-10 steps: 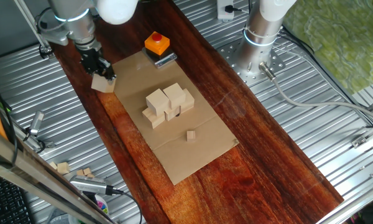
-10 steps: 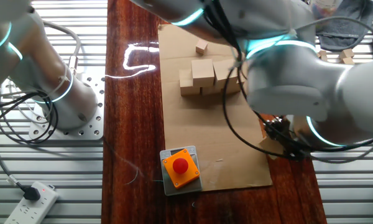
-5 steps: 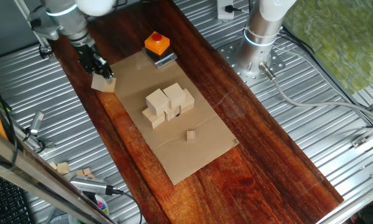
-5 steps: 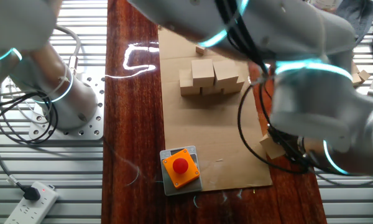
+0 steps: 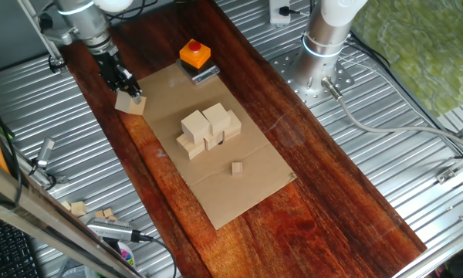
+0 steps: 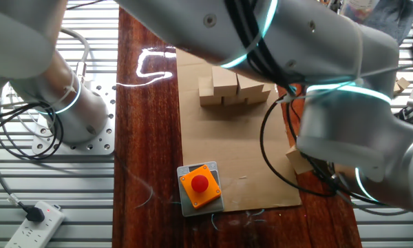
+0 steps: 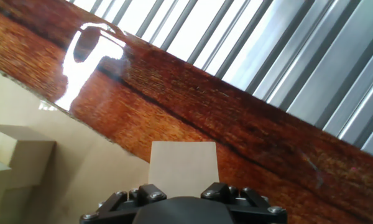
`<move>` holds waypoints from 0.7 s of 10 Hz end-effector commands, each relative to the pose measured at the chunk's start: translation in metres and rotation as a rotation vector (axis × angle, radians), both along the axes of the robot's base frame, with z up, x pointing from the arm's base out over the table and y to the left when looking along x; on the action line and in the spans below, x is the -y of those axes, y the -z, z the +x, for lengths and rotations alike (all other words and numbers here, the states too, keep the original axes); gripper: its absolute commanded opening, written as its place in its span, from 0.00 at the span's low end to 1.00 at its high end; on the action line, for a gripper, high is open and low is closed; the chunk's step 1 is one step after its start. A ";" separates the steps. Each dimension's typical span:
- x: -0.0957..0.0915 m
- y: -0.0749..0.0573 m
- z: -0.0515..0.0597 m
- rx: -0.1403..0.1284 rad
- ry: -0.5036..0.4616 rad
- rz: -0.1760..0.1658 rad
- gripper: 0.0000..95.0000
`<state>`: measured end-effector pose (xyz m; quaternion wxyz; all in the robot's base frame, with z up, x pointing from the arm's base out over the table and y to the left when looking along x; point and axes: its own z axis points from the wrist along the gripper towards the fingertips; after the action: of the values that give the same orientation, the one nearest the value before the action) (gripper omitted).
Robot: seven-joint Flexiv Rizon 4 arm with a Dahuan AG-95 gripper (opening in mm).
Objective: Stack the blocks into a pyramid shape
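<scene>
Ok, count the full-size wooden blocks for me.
6: five in the stack mid-cardboard, three below and two on top, and one block at the hand. The stack may hide more.

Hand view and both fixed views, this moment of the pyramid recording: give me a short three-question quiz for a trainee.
1. True or false: the gripper is shut on a pale wooden cube.
2. The five-cube stack of pale wooden blocks rests on: A) bare dark wood, B) the brown cardboard sheet, C) ribbed metal.
3. Fill in: the orange box with a red button sits at the cardboard's ____.

Key
1. True: the hand view shows the cube between the fingers, and it sits at the gripper tip in the fixed view.
2. B.
3. Edge, the end away from the tiny wooden cube.
</scene>
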<state>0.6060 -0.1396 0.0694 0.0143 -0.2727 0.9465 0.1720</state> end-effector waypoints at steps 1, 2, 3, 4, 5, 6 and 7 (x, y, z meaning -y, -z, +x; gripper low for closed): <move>-0.001 -0.001 -0.003 0.012 -0.004 -0.003 0.00; -0.001 -0.001 -0.003 0.014 -0.003 -0.002 0.00; -0.001 -0.001 -0.003 0.015 -0.004 -0.002 0.00; -0.001 -0.001 -0.003 0.015 -0.008 -0.001 0.00; -0.001 -0.001 -0.003 0.016 -0.009 0.009 0.00; -0.001 -0.001 -0.003 0.017 -0.008 0.010 0.00; -0.001 -0.001 -0.003 0.017 -0.006 0.008 0.00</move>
<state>0.6048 -0.1392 0.0697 0.0215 -0.2766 0.9445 0.1760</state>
